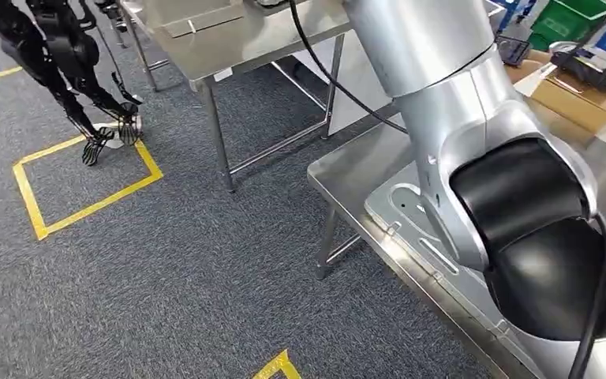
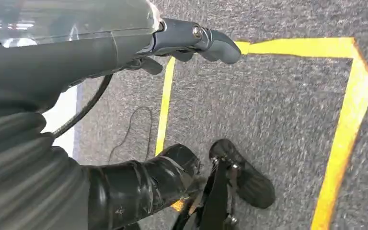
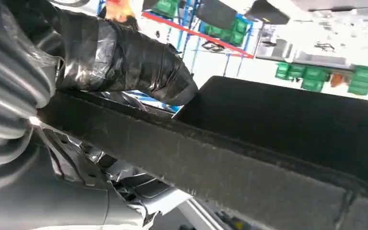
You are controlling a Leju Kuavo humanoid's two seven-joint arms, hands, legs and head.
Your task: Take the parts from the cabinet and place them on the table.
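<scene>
Gripping a dark tray [image 3: 287, 139], the right hand [image 3: 124, 57] wraps its rim; the left hand [image 2: 191, 40] hangs over carpet [image 2: 278, 105], its fingers' spread unclear.

my right arm [image 1: 473, 118] is a silver shell with a black elbow joint and black cable; hand [image 3: 124, 52] thumb wrapped in glossy black tape.

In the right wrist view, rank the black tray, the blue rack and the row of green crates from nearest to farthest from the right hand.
1. black tray, gripped at its rim by the right hand.
2. blue rack, far behind the tray.
3. green crates, also far behind; too close to call against the rack.
</scene>
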